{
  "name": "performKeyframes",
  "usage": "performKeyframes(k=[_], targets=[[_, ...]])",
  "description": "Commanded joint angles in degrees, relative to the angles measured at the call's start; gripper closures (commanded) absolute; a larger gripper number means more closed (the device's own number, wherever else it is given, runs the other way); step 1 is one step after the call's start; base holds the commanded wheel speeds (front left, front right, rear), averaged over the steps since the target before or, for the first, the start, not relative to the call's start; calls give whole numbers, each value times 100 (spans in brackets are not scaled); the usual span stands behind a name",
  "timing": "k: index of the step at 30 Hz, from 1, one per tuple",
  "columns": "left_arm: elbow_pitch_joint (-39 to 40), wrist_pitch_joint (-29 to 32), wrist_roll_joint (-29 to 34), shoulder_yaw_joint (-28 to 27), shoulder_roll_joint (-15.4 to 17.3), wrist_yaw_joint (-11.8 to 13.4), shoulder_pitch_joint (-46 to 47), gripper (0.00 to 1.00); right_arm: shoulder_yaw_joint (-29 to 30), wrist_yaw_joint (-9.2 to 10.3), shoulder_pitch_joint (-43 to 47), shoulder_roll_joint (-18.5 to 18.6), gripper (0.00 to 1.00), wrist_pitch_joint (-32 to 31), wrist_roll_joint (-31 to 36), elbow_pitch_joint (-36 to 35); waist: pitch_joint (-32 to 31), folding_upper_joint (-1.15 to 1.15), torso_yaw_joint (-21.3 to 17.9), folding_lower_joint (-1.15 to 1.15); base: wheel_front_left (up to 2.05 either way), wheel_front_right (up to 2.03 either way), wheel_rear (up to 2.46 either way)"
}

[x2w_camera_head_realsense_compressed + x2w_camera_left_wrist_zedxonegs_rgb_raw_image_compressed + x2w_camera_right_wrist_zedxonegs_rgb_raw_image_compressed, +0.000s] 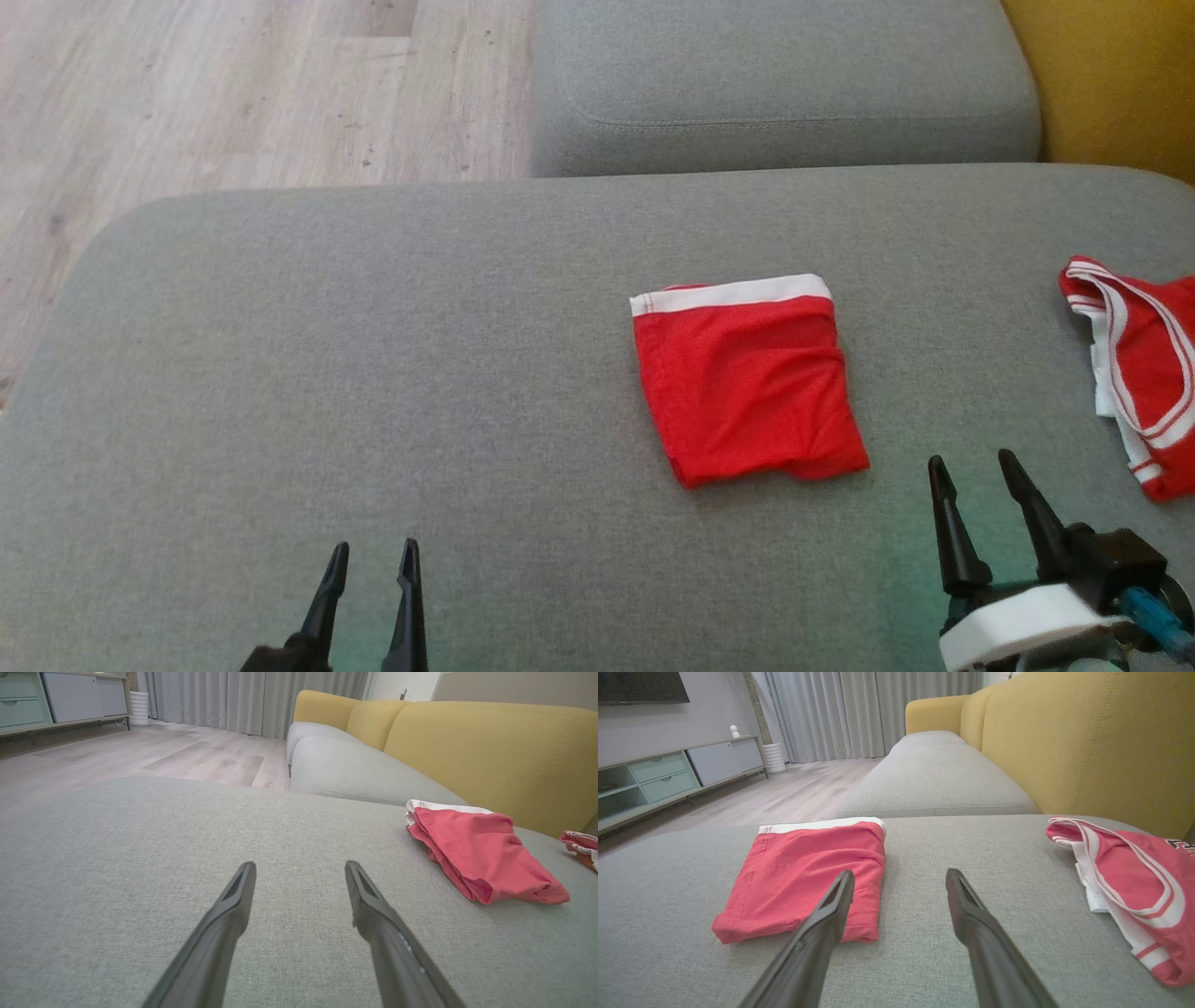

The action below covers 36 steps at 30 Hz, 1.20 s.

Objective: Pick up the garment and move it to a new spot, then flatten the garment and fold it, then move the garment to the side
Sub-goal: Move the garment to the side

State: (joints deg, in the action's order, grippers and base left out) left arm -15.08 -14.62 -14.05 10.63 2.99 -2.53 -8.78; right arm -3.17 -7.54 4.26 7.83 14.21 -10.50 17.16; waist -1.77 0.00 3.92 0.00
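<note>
Left gripper (374, 546) and right gripper (971, 457) hold their fingers spread, empty — the garment (1144, 373) lies crumpled right of a folded red cloth (747, 383).

You see the folded cloth (747, 383) central on the seat cushion (373, 373); the garment (1153, 373) lies well right of it, a second cushion (784, 84) behind both.

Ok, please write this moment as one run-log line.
left gripper: open, empty | right gripper: open, empty | jersey: crumpled, right edge of cushion | folded red cloth: centre
</note>
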Motion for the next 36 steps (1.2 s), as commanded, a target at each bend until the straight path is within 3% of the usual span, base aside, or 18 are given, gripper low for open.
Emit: performKeyframes(k=[1,16,22,25,30,36], targets=[[140,-38,52,-238,-12,-12,108,0,-80,5,-130,42,0,78,33,-157,-4,0,33,0,0,0,0],[168,-38,-5,-207,-12,4,65,0,-228,5,-251,63,0,78,-46,-78,-2,0,271,0,0,0,0],[213,-38,-39,-186,-12,38,64,0,-199,5,-595,62,0,54,-405,-122,94,0,289,0,0,0,0],[219,-38,-45,-133,-12,41,125,0,-342,5,-992,233,0,-476,-746,-174,240,0,334,0,0,0,0],[246,-38,-146,85,-12,68,389,0,-384,5,-1710,501,0,-1984,-1483,-134,619,0,537,0,0,0,0],[266,-38,-312,377,-12,167,631,0,-186,5,-2235,607,0,-3076,-1459,379,939,0,826,0,0,0,0]])
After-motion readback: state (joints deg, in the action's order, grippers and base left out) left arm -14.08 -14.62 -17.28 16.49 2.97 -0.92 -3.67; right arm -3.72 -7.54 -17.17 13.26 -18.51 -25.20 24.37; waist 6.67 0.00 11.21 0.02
